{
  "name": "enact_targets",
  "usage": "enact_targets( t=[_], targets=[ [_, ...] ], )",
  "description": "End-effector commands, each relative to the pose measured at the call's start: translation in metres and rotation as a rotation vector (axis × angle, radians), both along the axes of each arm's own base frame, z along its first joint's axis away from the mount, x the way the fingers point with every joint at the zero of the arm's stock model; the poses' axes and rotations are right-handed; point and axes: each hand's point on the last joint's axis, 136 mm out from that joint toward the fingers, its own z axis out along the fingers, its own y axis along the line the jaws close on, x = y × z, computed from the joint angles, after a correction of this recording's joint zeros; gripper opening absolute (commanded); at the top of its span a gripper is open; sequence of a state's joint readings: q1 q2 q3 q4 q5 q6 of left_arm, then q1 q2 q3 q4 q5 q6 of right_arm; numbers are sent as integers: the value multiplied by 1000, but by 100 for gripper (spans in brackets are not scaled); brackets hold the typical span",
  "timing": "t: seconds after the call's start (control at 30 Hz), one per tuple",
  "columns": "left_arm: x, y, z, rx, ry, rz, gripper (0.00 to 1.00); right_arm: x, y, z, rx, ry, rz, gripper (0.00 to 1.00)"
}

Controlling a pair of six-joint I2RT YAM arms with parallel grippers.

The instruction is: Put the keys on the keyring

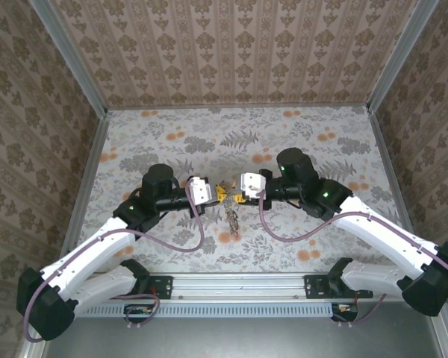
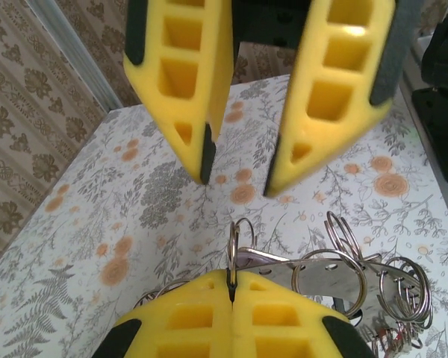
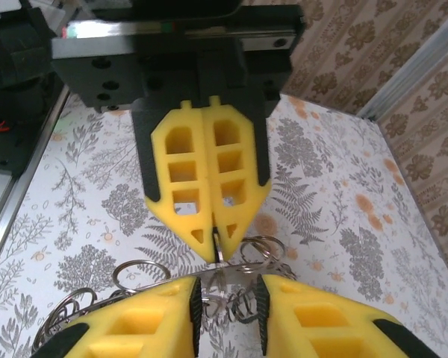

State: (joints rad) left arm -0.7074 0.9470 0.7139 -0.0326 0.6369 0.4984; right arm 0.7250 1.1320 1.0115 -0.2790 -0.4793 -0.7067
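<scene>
Pale floral cloth with grey ferns and orange blossoms all over the desk [image 1: 306,142]. Closed in on three sides by walls [image 1: 231,52] of brown damask wallpaper, with bare aluminium posts [image 1: 73,58] in the two back corners. Along the near edge, at the bottom of the top view, a silver metal rail [image 1: 239,282] carrying both arm mounts.

At the middle of the desk, above the cloth, both arms meeting tip to tip. On the left tool [image 2: 231,283], yellow fingers pressed together, pinching the thin wire keyring [image 2: 232,246] edge-on. On the right tool [image 2: 239,175], fingers spread with a clear gap between the tips, just above the keyring in the left wrist view. Beside the keyring, toward the lower right of that view, a flat metal plate [image 2: 325,274] with punched holes and more wire rings [image 2: 403,287] threaded through it. Under the two tools in the top view, a small dangling bunch [image 1: 230,216], too small there to tell keys from rings.
</scene>
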Motion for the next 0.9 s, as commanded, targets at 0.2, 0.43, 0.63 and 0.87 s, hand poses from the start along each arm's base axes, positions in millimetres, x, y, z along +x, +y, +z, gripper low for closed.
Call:
enact_targets(
  t=[0.2,0.43,0.63,0.87],
  targets=[
    [-15,-11,39,-115,-49,-104,0,6,2,-9,-66,2,-25,27],
    [-15,-12,39,-121,-50,-112,0,7,1,-12,-75,14,-35,20],
    [-12,-14,35,-111,-40,-94,0,3,0,-8,-65,6,-26,0],
    [2,-6,18,15,15,5,15,2,-4,-9,-83,-4,-27,0]
  ],
)
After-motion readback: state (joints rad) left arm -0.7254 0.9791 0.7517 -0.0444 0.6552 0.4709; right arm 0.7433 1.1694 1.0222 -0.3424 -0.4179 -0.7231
